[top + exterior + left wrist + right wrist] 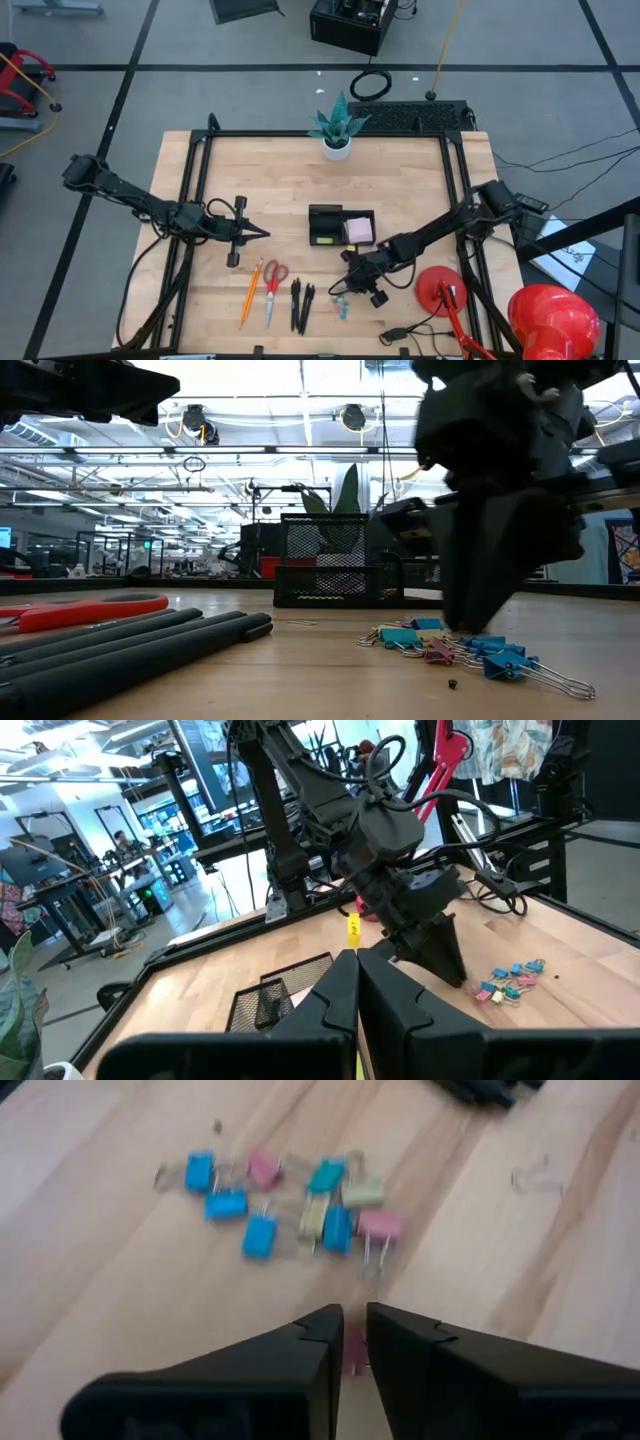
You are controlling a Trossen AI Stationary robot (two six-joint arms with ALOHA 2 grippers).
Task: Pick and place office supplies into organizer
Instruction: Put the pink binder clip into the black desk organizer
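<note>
Counted beside the organizer (341, 226): one orange pencil (249, 291), one scissors (273, 287), four pens (300, 304), about ten clips (290, 1200). Right claw (354, 1342) pinches a pink clip (353, 1352) off the wooden counter (280, 180). Left claw (262, 234) pressed together, empty. Workshop room behind.

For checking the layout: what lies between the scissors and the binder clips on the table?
In the high view, the black pens lie between the scissors and the binder clips.
</note>
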